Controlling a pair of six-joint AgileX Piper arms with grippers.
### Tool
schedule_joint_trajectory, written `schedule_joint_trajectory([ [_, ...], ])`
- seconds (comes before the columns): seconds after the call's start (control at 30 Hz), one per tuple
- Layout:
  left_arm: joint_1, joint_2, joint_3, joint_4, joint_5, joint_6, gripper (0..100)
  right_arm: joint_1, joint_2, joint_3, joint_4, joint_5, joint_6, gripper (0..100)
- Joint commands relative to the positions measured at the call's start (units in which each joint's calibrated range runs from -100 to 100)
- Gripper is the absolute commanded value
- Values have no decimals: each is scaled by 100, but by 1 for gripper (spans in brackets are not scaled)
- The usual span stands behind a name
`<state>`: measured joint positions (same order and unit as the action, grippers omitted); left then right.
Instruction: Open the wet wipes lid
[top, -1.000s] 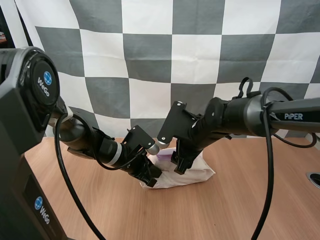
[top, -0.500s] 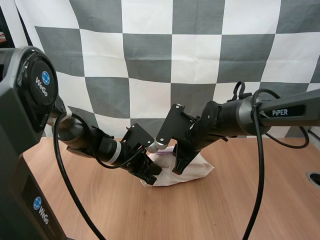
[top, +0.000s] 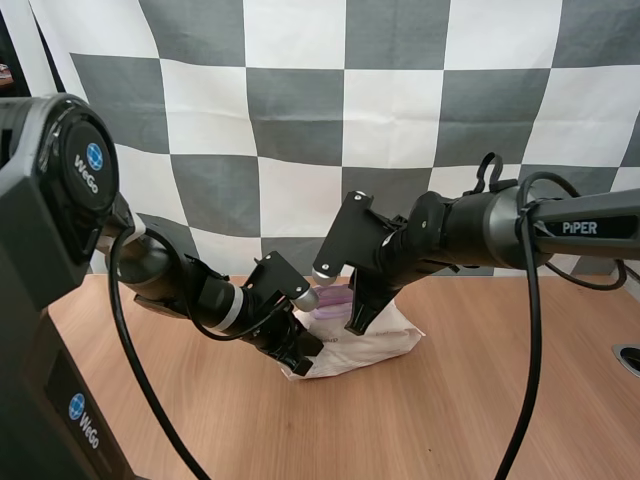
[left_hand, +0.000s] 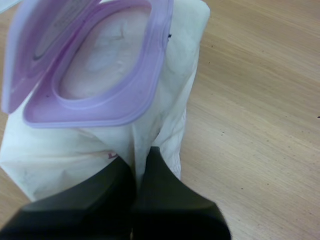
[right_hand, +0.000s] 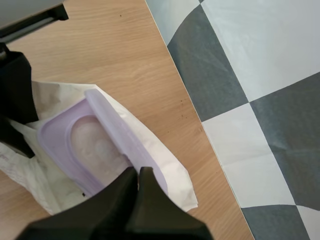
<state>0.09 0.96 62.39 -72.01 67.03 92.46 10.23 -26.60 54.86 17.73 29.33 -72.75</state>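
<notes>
Two-arm hold: left gripper (top: 300, 350) pinching wet wipes pack (top: 378, 345) at 9 o'clock end, anchoring; right gripper (right_hand: 138, 175) nipping lid (right_hand: 120, 135) rim; lifting in arc, not tugging.

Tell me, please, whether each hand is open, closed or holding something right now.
Left hand: closed, pinching the edge of the pack.
Right hand: closed, pinching the raised lid.

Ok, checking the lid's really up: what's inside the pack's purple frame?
White wipes fill the pack's purple frame; the raised lid hides one edge, deeper layers are covered.
</notes>
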Motion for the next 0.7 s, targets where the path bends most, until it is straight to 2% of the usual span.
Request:
schedule_joint_trajectory([
  [0.0, -4, -4, 0, -17, 9, 85, 0, 4, 1, 4, 46, -234, -21, 0],
  [0.17, -4, -4, 0, -17, 9, 85, 0, 4, 80, -12, 74, -837, -101, 0],
  [0.67, -4, -4, 0, 5, 30, 85, 0, 4, 1260, -1027, 256, -821, -101, 0],
])
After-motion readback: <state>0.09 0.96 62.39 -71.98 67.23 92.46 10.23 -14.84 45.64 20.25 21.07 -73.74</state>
